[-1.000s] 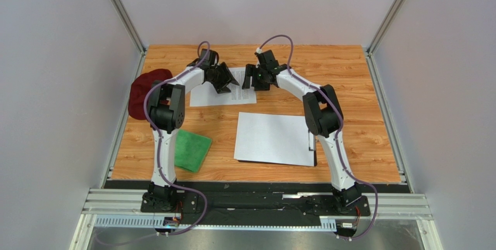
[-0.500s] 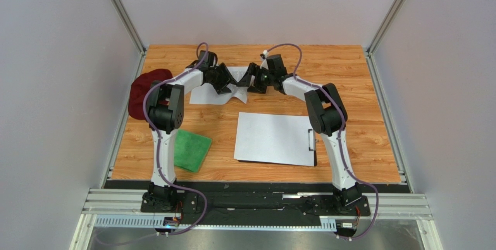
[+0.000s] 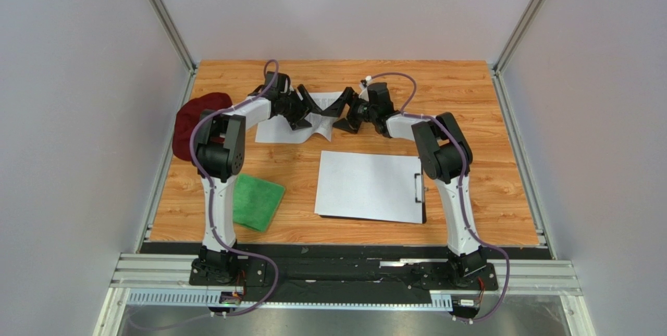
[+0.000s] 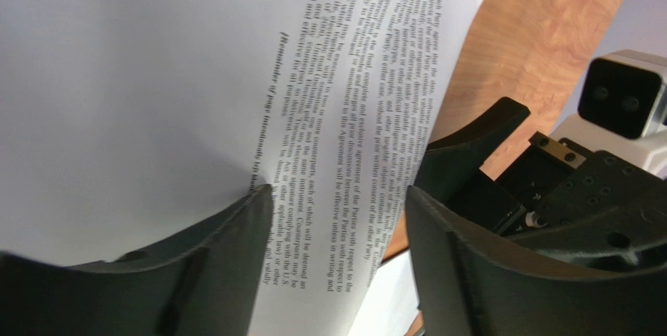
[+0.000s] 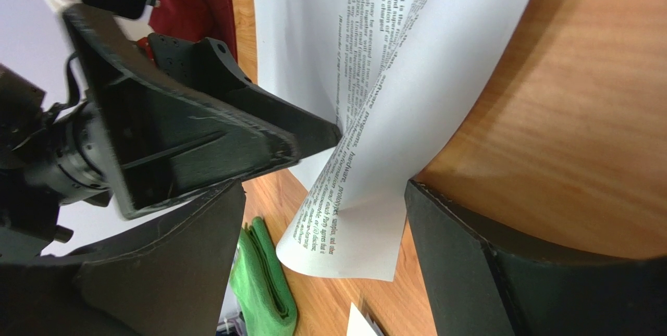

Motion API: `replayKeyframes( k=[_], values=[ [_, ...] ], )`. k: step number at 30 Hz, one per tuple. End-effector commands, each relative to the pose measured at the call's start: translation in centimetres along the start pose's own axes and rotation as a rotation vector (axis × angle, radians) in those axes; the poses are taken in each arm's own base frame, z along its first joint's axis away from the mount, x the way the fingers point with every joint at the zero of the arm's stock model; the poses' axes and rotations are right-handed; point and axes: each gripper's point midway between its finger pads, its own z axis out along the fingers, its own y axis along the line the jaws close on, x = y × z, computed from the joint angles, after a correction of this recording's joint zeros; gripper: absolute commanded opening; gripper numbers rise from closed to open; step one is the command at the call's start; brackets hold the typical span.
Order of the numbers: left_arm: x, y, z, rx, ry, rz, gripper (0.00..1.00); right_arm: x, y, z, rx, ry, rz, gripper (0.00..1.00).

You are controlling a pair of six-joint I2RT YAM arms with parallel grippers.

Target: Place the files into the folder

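Top view: both arms meet at upper centre over the printed sheet [image 3: 275, 126], which humps up between the left gripper [image 3: 309, 105] and the right gripper [image 3: 344, 114]. Another sheet [image 3: 368, 186] lies on the folder [image 3: 423, 212], centre right.

Left wrist: jaws spread, the sheet's edge loose between them — not pinched.

Right wrist: jaws wide too, straddling the curled corner. Paper this light and floppy wants a firm pinch at an edge — it will likely sag and slip.

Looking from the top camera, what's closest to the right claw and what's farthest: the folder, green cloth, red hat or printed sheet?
1. The printed sheet: at the right claw, far side of the table.
2. The folder: just behind the claw, toward the bases.
3. The green cloth: near left.
4. The red hat: left edge.
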Motion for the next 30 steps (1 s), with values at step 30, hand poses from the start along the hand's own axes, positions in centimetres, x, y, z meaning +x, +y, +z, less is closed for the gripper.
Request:
replayKeyframes(
  k=[30],
  values=[
    [-4.2,2.6,-2.0,-0.280,-0.033,-0.031,0.79,-1.5,-3.3,-1.9,0.641,0.112,-0.592,0.86]
  ],
)
